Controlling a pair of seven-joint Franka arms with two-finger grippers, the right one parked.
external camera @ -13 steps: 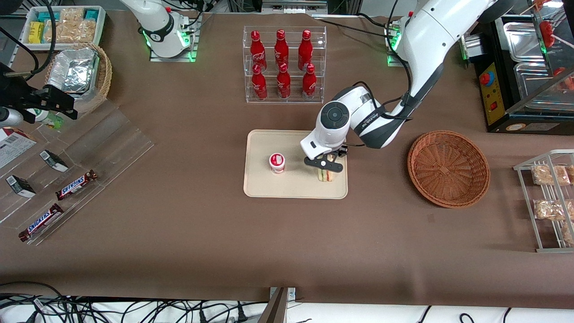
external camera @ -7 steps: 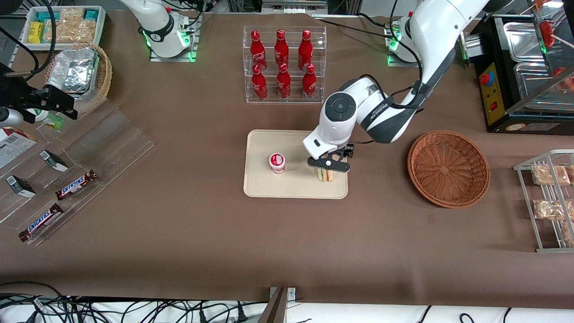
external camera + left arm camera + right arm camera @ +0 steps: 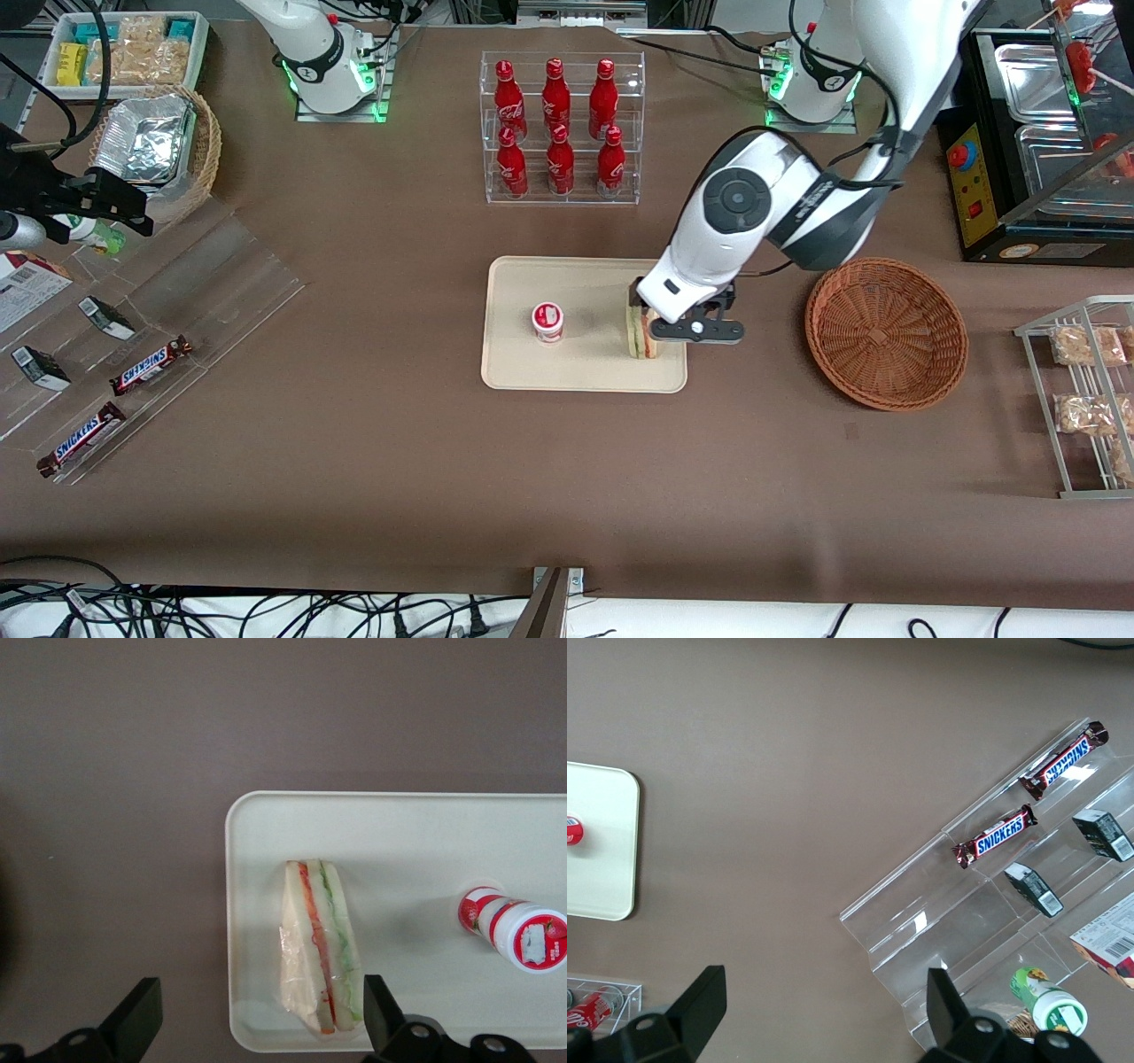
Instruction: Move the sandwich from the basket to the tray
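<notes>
Sandwich [image 3: 320, 945] lying on the tray [image 3: 576, 368] near a small red-capped cup [image 3: 547, 321], gripper [image 3: 696, 330] above the tray's basket-side edge, fingers [image 3: 137, 1019] released, basket [image 3: 886, 332] well apart

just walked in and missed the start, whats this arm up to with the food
The left arm's gripper hangs open above the tray's edge nearest the basket, holding nothing. The sandwich stands on edge on the tray, beside a small red-and-white cup. The basket shows nothing inside, so the move looks done.
</notes>
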